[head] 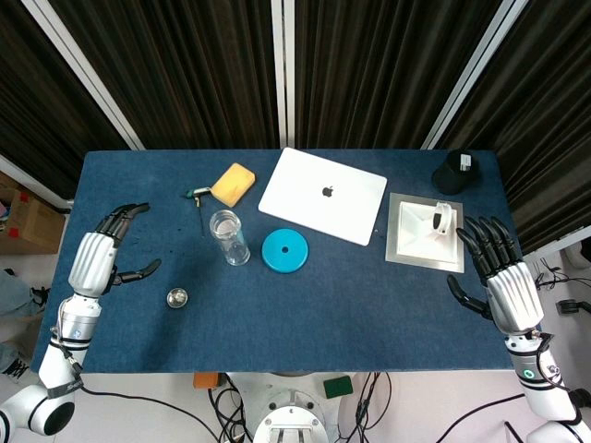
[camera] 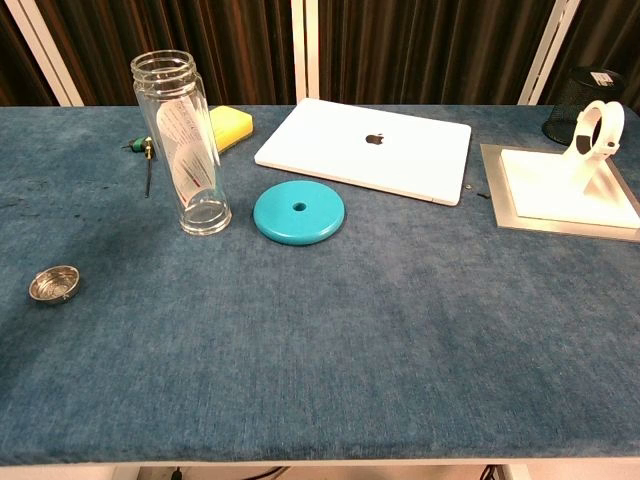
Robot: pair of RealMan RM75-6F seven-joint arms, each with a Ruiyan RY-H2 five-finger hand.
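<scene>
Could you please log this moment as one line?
left hand: open, near strainer | right hand: open, beside white stand

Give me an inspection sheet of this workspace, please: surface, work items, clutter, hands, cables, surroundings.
Surface: table under blue cloth.
Work items: small metal cup nearest the left hand; white stand on a metal plate nearest the right hand.
Clutter: upright clear jar, teal disc, closed white laptop, yellow sponge, screwdriver, black mesh pot.
Hands: left hand and right hand open, holding nothing, at the table's ends.
Cables: some below the table's front edge.
Surroundings: dark curtains behind.
</scene>
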